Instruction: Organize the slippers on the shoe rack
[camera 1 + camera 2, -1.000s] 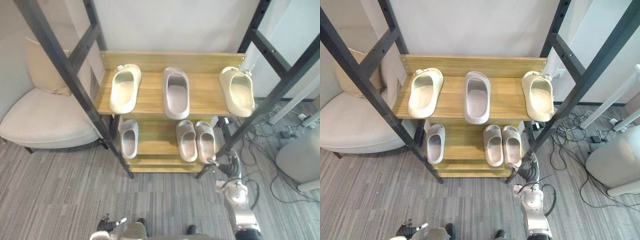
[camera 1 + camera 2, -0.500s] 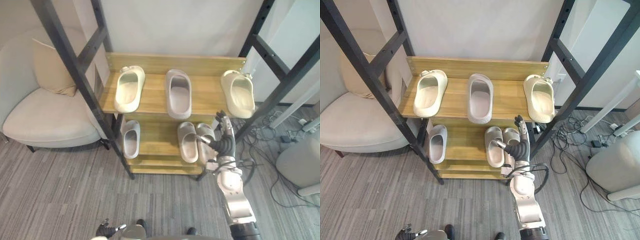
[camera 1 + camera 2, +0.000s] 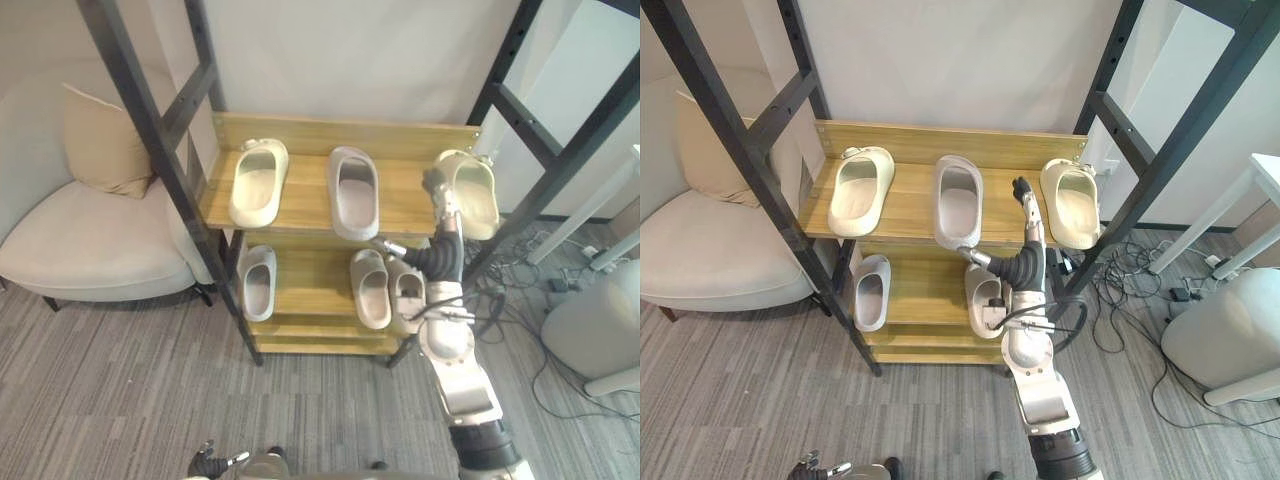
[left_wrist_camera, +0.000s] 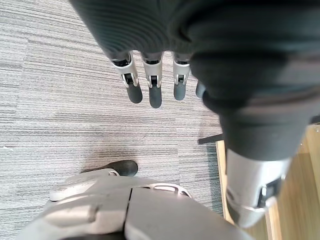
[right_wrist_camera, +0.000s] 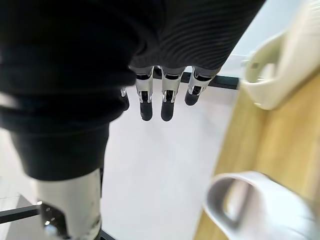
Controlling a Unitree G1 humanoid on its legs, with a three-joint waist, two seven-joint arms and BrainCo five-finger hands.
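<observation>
Right arm [image 3: 462, 385] rises from 5 o'clock, forearm near upright | right hand [image 3: 1025, 265] held high just right of centre, fingers [image 3: 1026, 207] straight toward 12 o'clock, thumb [image 3: 977, 257] splayed toward 10 o'clock, grasping nothing | left hand [image 3: 212, 463] hangs low at 7 o'clock, fingers relaxed, empty.

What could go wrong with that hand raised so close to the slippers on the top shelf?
The open right hand is up between the grey slipper and the right cream slipper, both at the top shelf's front edge; a sideways nudge might tip one off. The arm crosses in front of the lower pair and could drag one out. The black frame post is close; a wide swing might hit it.
</observation>
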